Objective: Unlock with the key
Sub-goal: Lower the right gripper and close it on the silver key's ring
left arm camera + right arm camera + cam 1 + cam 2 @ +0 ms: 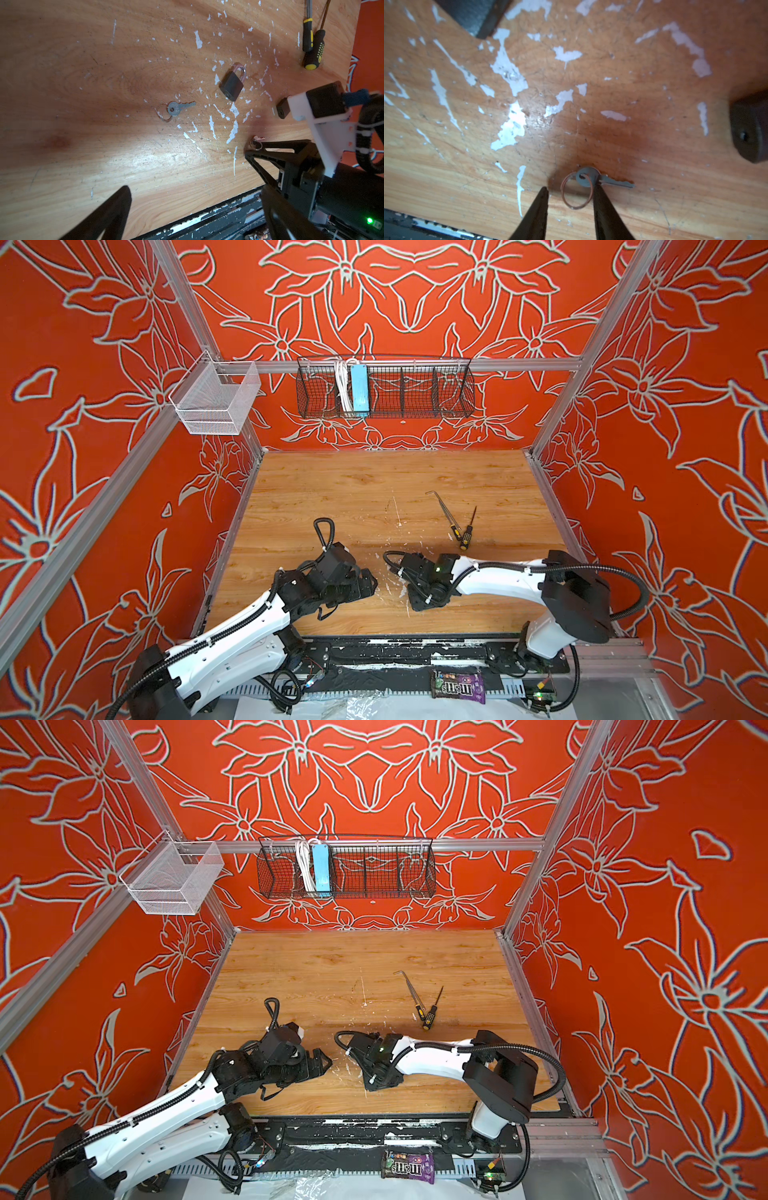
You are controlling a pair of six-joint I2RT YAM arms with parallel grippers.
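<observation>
Purple packet [458,686] at front edge reads "m&m's", upside-down. Right tool [570,190] part-open, jaws straddling key [586,176] ring on table [654,207], not gripping. Left tool [195,188] wide open.

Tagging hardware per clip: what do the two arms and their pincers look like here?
The left arm and right arm have white shells, black joint housings and black corrugated conduit looped along them. The left pincer and right pincer are black with tapering, pointed fingers; a green light glows on the right wrist.
</observation>
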